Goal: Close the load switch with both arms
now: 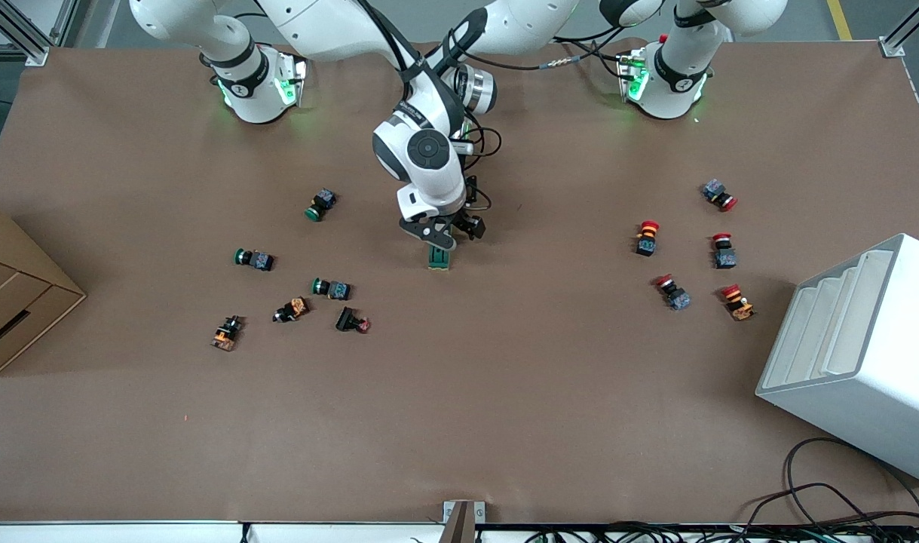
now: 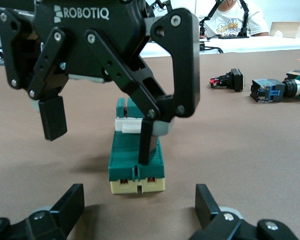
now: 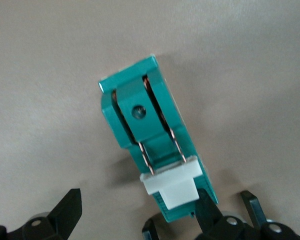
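Treat closing as unfinished: the switch (image 1: pixel 439 258) lies mid-table, at 3 o'clock from a green button (image 1: pixel 252 259), the right gripper (image 2: pixel 100 144) spread above it with one finger (image 2: pixel 146 142) at the white lever (image 2: pixel 127 125), and the left gripper (image 2: pixel 140 192) spread around its end.

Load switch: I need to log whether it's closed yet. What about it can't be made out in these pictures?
Front view: the two grippers over it cover part of the load switch; its lever is hidden.
Left wrist view: a jaw of the open right gripper stands before the white lever, so contact is unclear.
Right wrist view: a jaw covers the switch's end beside the lever.
The left gripper, open, hovers by the switch.
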You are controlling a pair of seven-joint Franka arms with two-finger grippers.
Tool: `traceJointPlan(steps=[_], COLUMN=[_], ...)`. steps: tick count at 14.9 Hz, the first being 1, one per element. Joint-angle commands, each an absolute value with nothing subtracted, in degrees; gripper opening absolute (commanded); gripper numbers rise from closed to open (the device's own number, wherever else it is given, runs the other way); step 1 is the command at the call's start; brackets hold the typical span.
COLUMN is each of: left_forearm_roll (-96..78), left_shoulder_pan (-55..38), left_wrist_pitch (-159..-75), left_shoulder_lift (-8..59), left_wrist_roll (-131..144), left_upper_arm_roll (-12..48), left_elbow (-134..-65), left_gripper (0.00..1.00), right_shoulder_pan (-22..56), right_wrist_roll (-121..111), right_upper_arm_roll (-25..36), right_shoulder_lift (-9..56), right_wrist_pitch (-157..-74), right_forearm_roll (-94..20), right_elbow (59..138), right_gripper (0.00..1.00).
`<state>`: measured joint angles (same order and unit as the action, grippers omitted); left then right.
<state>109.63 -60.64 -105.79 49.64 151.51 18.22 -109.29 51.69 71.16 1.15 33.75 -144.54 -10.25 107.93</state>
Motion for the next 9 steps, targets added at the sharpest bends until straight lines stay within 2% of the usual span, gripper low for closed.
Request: traceJointPlan(steps=[1, 9], left_forearm_roll=[109.78, 109.25], left_shoulder_pan=[-61.00, -61.00], left_wrist_pitch=[-106.88, -106.88], left_shoulder_lift=[52.73, 52.56], left_wrist_roll=[150.38, 150.29], left_upper_arm_roll=[17.67, 17.75], left_elbow=[-108.37, -107.75], left_gripper=[0.97, 0.97], right_shoulder_pan=[49.84, 46.85], right_wrist_roll=[70.84, 71.01], right_upper_arm_roll=[1.05, 0.97], right_shoulder_lift=[34.37, 34.19], right_wrist_pitch=[-145.55, -144.76], right_forearm_roll=[-11.25, -11.34], right_elbow=[106.79, 103.89], right_gripper=[1.00, 1.00])
